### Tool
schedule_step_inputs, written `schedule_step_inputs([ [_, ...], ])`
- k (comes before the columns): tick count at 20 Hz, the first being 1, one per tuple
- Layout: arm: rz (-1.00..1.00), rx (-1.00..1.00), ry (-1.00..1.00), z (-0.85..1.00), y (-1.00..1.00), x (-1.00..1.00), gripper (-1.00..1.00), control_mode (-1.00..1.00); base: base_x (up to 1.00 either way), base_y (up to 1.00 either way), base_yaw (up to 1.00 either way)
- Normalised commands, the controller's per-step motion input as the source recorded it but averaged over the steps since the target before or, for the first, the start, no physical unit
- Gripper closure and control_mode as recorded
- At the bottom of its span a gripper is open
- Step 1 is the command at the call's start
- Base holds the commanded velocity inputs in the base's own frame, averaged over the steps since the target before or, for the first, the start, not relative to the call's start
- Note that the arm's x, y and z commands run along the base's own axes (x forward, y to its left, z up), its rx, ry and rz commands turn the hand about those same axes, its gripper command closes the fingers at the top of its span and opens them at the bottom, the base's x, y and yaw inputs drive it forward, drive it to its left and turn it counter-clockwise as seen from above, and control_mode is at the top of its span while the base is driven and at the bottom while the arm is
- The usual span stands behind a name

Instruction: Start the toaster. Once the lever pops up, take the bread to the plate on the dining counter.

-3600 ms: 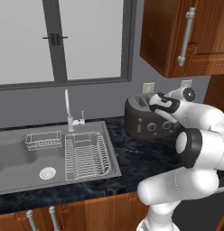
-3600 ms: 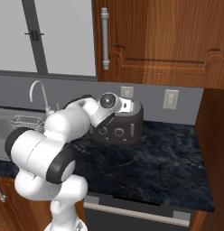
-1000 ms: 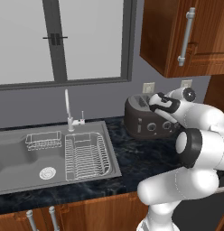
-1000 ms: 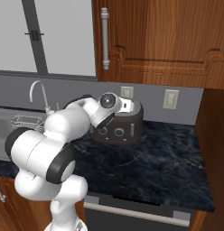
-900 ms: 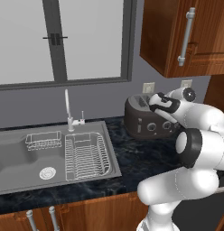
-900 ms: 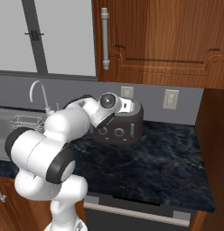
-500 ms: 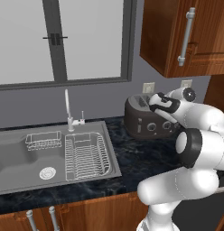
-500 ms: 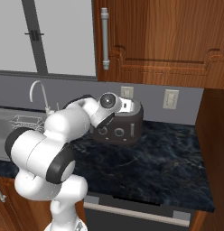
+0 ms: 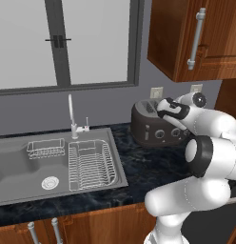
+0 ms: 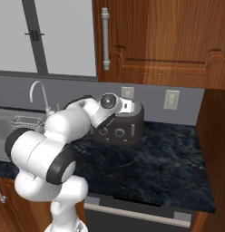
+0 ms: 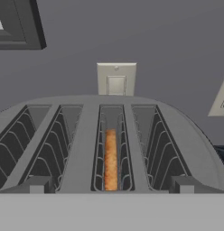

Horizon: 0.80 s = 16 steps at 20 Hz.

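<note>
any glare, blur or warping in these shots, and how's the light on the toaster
Left base view: flat even light, no glare, toaster sharp, soft shadow under it. Right base view: the wood cabinets show a mild sheen, nothing blown out. Hand view: slots splay outward from the close wide angle, and the bread sits bright orange in a dim slot, slightly soft.

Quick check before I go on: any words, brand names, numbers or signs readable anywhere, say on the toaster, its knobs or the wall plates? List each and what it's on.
None can be read.
Toaster: no brand or words on its body; the front knobs show no legible markings, too small to tell.
Wall switch plate: blank.
Wall outlets: no lettering.
Cabinet door: plain wood, no label.
Bread in the slot: no mark.
</note>
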Motion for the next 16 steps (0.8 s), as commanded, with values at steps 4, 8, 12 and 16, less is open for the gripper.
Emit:
schedule_step_inputs([
  [4,0.00,0.00,0.00,0.00,0.00,0.00,-1.00,-1.00,0.00,0.00,0.00],
  [8,0.00,0.00,0.00,0.00,0.00,0.00,-1.00,-1.00,0.00,0.00,0.00],
  [12,0.00,0.00,0.00,0.00,0.00,0.00,-1.00,-1.00,0.00,0.00,0.00],
  [16,0.00,0.00,0.00,0.00,0.00,0.00,-1.00,-1.00,0.00,0.00,0.00],
])
